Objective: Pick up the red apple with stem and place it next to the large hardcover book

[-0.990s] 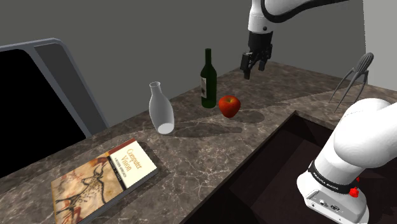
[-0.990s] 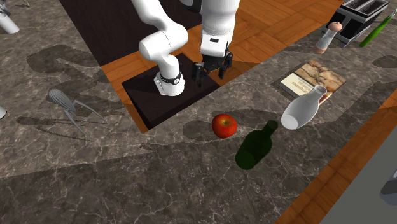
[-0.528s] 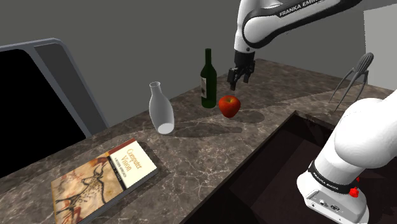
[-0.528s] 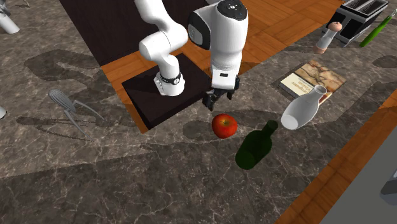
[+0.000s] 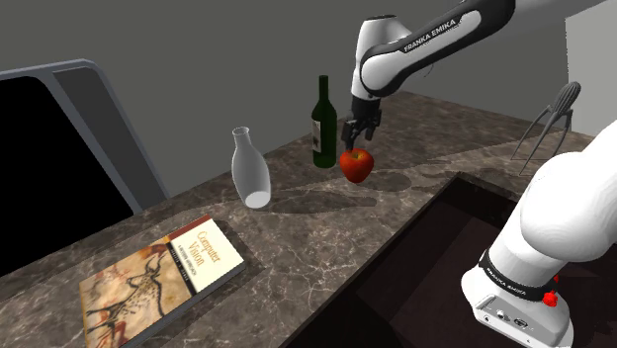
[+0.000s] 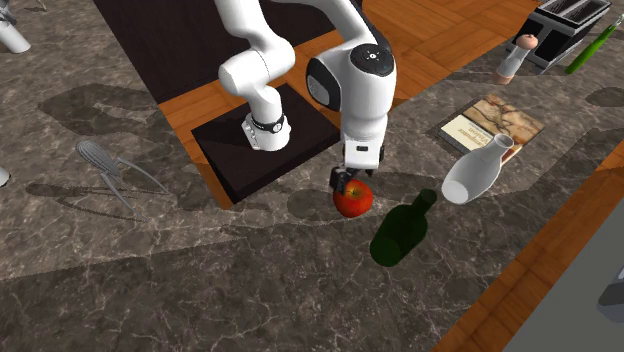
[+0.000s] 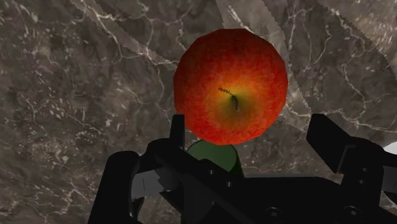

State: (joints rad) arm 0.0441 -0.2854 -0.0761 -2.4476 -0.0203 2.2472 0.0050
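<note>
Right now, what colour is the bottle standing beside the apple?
The wine bottle is dark green, pale label, clearest in the shoulder view.

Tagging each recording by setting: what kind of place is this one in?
Most likely a home kitchen: a dark, marble-look countertop carries a green wine bottle, a long-legged citrus squeezer and a pepper mill, with wooden flooring beside it.

Shoulder view sits beside the stand (image 5: 415,267), facing the bottle; second exterior view looks steeply down from opposite; all three share the apple (image 5: 356,165).
</note>
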